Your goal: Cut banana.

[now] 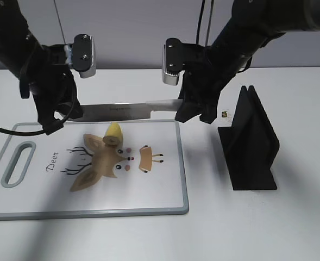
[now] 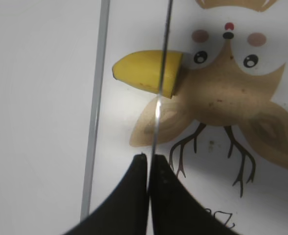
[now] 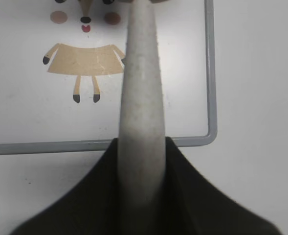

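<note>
- Banana [image 1: 113, 134]: a short yellow piece with one cut face, lying on my cutting board [image 1: 170, 179] near the board's far edge, roughly midway along it, over an ear of the printed deer [image 1: 102, 163]. In the left wrist view the banana [image 2: 146, 71] lies directly beneath the blade; whether steel and fruit touch cannot be told.
- Knife [image 1: 127, 110]: held level above the far edge of the board, running left to right across the exterior view, with both of my claws on it. The left wrist view shows it edge-on as a thin bright line [image 2: 159, 98]; the right wrist view shows its pale handle [image 3: 140, 98] running out over the board's right edge.
- My left claw [image 1: 67, 115]: closed narrow on the blade end, the two dark fingers [image 2: 134, 196] pressed against either side of the steel.
- My right claw [image 1: 194, 114]: clamped on the handle, a dark finger [image 3: 192, 196] on each side of it, above the far right corner of the board.
- Cutting board: white with a grey rim and a slot handle at its left end, lying on the white surface [image 1: 290, 228] toward its left and near side.
- Black knife stand [image 1: 250, 141]: upright on the surface to the right of the board, apart from it.
</note>
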Controlling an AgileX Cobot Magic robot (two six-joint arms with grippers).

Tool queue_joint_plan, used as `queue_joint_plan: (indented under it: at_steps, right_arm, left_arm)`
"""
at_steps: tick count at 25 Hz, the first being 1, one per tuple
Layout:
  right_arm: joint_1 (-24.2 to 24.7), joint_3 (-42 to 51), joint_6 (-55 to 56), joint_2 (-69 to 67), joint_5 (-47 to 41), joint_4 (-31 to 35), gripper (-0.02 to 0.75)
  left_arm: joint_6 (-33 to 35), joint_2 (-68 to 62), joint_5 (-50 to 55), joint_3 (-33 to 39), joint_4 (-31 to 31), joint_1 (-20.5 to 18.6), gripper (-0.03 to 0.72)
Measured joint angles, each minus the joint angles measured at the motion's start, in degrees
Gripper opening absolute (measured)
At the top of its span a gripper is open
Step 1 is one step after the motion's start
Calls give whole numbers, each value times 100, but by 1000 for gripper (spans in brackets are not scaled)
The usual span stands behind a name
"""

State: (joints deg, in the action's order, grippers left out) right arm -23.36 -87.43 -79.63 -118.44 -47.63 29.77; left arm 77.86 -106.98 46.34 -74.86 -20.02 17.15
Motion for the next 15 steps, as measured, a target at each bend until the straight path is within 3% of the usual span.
queue_joint_plan:
  at_steps: [15]
  right_arm:
    - [-62, 10, -5, -308, 189, 66, 159]
  left_arm:
    - [-7, -302, -100, 0, 168, -7, -7]
